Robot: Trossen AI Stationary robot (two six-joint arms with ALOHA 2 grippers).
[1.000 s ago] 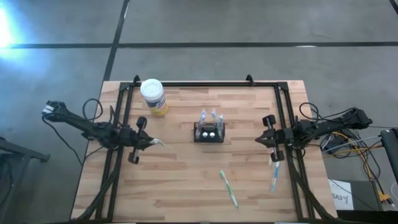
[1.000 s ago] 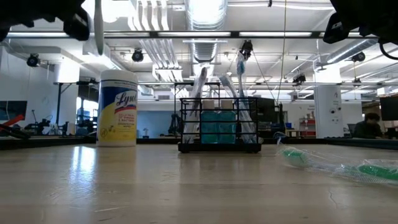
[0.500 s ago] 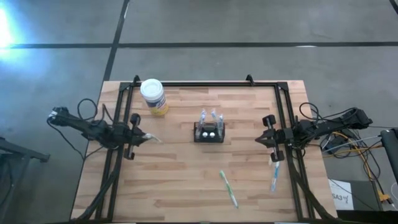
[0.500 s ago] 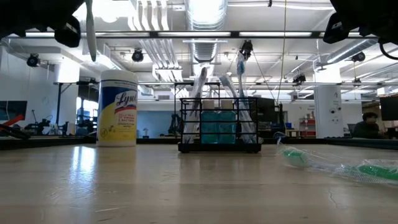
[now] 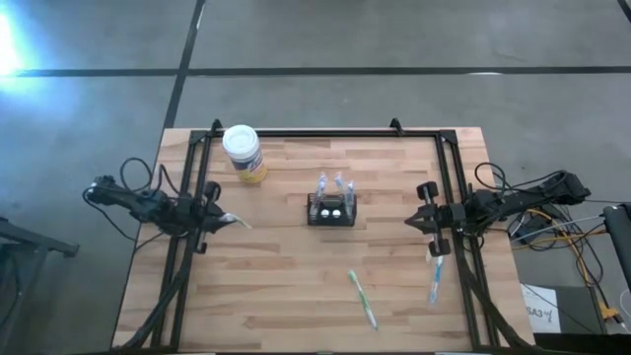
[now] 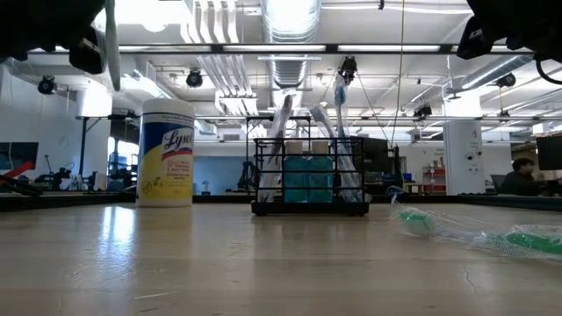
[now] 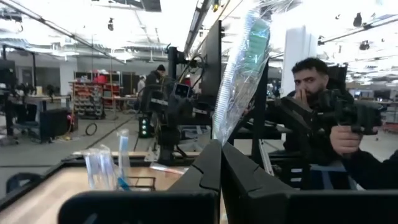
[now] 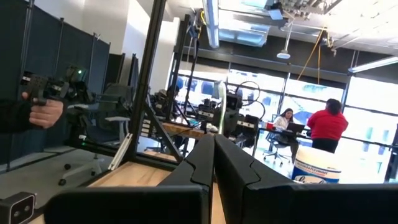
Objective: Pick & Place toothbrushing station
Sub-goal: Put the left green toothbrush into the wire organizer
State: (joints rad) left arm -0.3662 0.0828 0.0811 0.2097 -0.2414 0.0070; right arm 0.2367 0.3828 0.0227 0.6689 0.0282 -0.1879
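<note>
The left hand (image 5: 219, 219) hangs above the desk's (image 5: 296, 296) left edge, clenched on a wrapped toothbrush (image 7: 239, 68) whose clear, green-tinted sleeve sticks out past its fingertips (image 7: 214, 165). Ahead of this hand, toward the middle of the desk, stands the black toothbrush holder (image 5: 330, 209), a small wire box with a few wrapped brushes (image 6: 338, 114) already upright in it. To one side of the hand, at the desk's far left corner, stands a white-lidded wipes tub (image 5: 243, 153); hand and tub are apart.

The right hand (image 5: 431, 219) waits above the opposite edge, fingers pressed together on nothing that shows. Just beside it, on the desk, lies a blue toothbrush (image 5: 433, 281), and farther in, nearer the front, a green toothbrush (image 5: 362, 299) in its wrapper. Beyond the desk a person (image 7: 323, 106) sits in the room, holding a dark device.

By the look of it the job is partway through: some brushes are seated in the holder, one is in the left hand and not yet delivered, and two wait on the desk. What remains is probably to carry the held brush across to the holder, drop it in, then fetch the other two.
</note>
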